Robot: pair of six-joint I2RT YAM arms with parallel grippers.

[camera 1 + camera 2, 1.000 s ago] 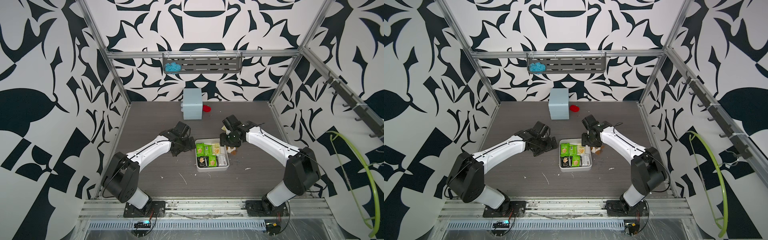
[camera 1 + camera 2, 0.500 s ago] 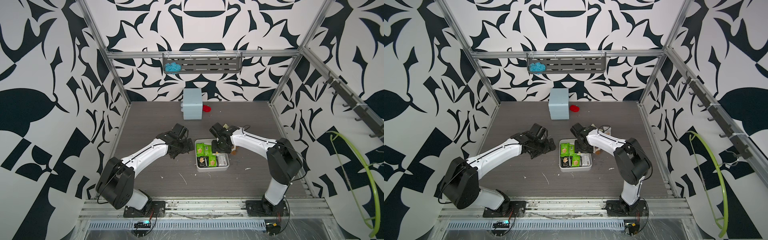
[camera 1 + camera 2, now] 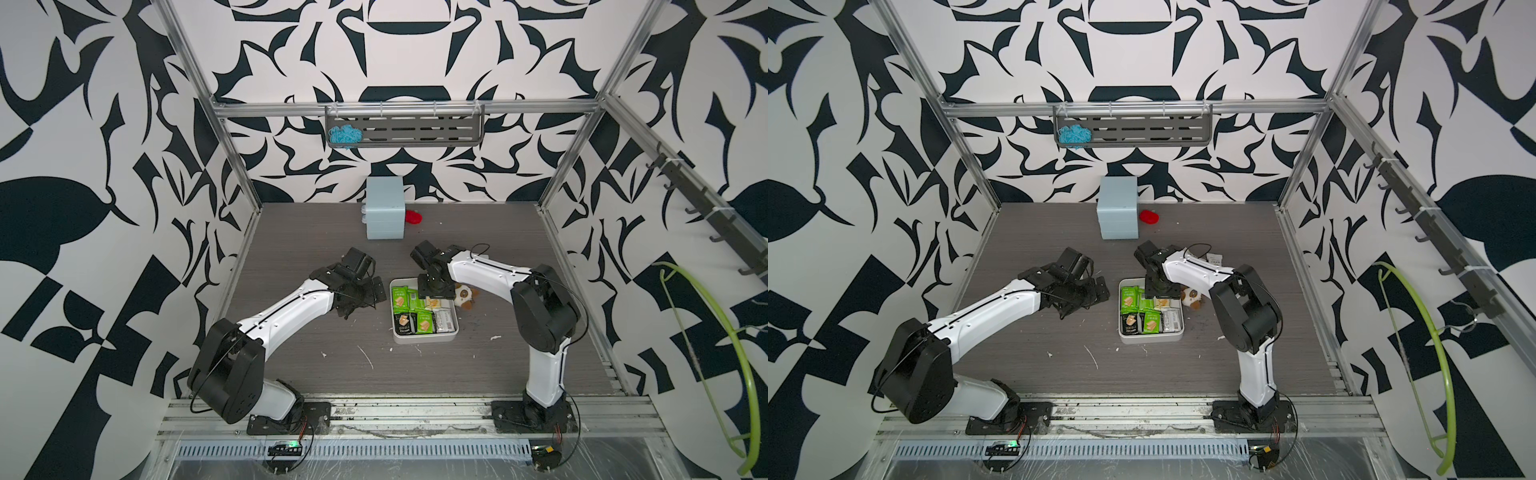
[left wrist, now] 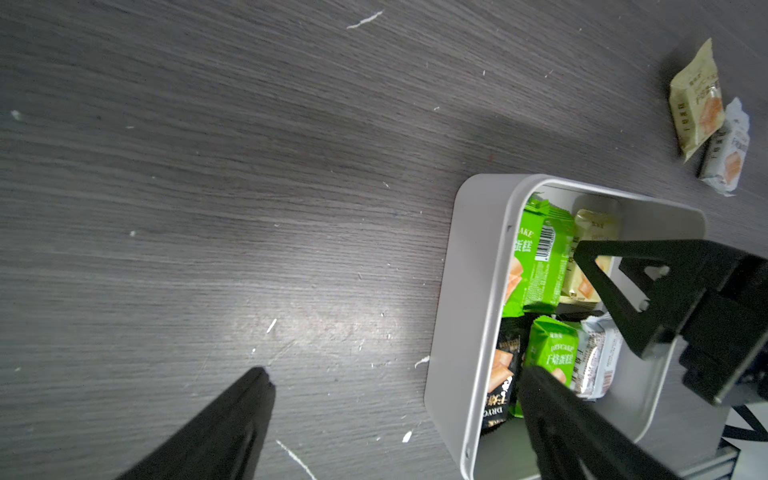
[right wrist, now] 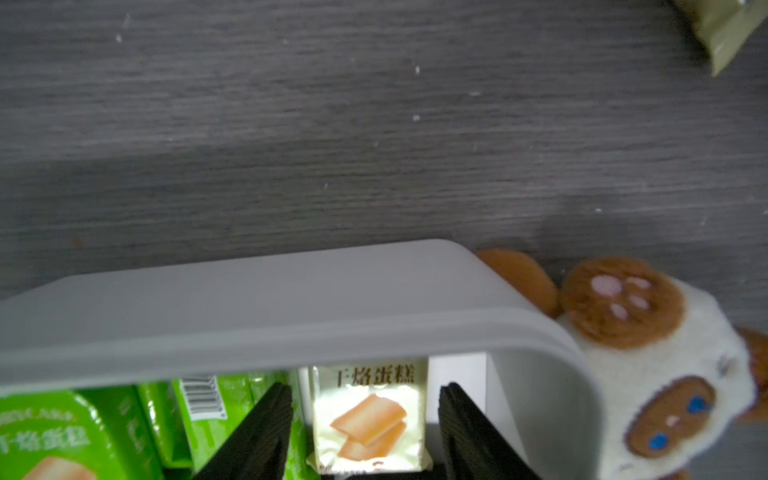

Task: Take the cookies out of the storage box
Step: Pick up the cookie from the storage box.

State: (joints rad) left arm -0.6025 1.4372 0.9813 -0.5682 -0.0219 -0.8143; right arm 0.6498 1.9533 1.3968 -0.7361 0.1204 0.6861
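Note:
The storage box (image 3: 424, 337) (image 3: 1150, 337) is a shallow white tray in the middle of the table. Several cookies lie in it: green (image 3: 401, 297) (image 4: 536, 266), black (image 3: 404, 324) and white (image 4: 598, 361) packets. My right gripper (image 3: 434, 289) (image 5: 366, 388) is down in the box's far part, open, with its jaws astride a cream-yellow cookie packet (image 5: 370, 415) and a narrow gap on each side. My left gripper (image 3: 372, 291) (image 4: 395, 374) stands wide open at the box's left wall (image 4: 469, 299), holding nothing. Two cookie packets (image 4: 698, 99) (image 4: 727, 149) lie on the table outside the box.
A brown-and-white plush toy (image 3: 465, 296) (image 5: 648, 374) lies against the box's far right corner. A light-blue drawer cabinet (image 3: 385, 214) and a small red thing (image 3: 413, 217) stand at the back. A wall shelf (image 3: 405, 131) holds blue yarn (image 3: 344, 135).
My right gripper has swung left from above the plush toy to over the box's far part. The left arm has barely shifted.

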